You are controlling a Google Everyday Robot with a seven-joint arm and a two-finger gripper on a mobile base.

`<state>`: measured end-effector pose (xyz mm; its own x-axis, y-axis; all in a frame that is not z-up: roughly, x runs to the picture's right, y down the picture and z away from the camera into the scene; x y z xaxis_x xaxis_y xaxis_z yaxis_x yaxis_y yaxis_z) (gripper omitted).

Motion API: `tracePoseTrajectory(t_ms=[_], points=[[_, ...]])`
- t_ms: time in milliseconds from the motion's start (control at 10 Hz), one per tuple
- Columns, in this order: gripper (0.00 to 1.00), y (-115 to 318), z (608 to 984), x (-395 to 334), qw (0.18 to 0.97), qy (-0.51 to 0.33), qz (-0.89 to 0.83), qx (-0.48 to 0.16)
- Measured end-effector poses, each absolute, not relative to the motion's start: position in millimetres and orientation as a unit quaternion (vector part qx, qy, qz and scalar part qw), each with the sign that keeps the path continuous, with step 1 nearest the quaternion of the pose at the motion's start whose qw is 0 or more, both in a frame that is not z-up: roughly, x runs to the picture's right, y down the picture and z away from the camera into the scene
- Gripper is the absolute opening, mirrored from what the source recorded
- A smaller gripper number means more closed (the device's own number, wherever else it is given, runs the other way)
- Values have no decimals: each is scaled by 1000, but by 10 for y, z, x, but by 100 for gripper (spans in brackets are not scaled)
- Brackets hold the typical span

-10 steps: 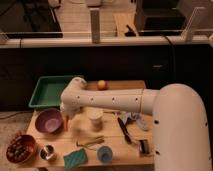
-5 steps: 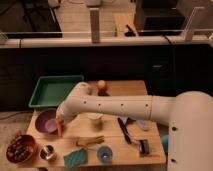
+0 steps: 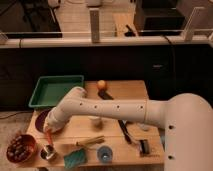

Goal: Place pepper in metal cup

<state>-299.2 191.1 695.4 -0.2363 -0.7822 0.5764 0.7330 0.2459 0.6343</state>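
The pepper (image 3: 48, 135) is a slim red-orange chili, hanging point-down from my gripper (image 3: 50, 131) at the table's front left. The gripper is shut on it. The metal cup (image 3: 48, 152) is a small shiny steel cup standing just below the pepper, with a small gap between them. My white arm (image 3: 107, 107) reaches from the right across the table and hides part of what lies behind it.
A purple bowl (image 3: 41, 119) sits just behind the gripper. A brown bowl of dark fruit (image 3: 20, 148) stands left of the cup. Also here are a green tray (image 3: 55, 90), an orange fruit (image 3: 101, 84), a white cup (image 3: 95, 121), a blue cup (image 3: 104, 153), a teal sponge (image 3: 75, 157) and dark tools (image 3: 125, 133).
The arm has swung left and toward the front. The gripper with the pepper moved from beside the purple bowl to just above the metal cup.
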Motion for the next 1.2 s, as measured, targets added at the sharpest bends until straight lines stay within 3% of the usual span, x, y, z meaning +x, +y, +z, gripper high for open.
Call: tracePoseTrajectory(t_ms=[300,600,1200], points=[[2,2079,6858,-3159,548,-506,-666,21],[2,2283,6934,-3102,478,-514,-712,-26],[2,2453,7100,-3002,442,-531,-720,-70]])
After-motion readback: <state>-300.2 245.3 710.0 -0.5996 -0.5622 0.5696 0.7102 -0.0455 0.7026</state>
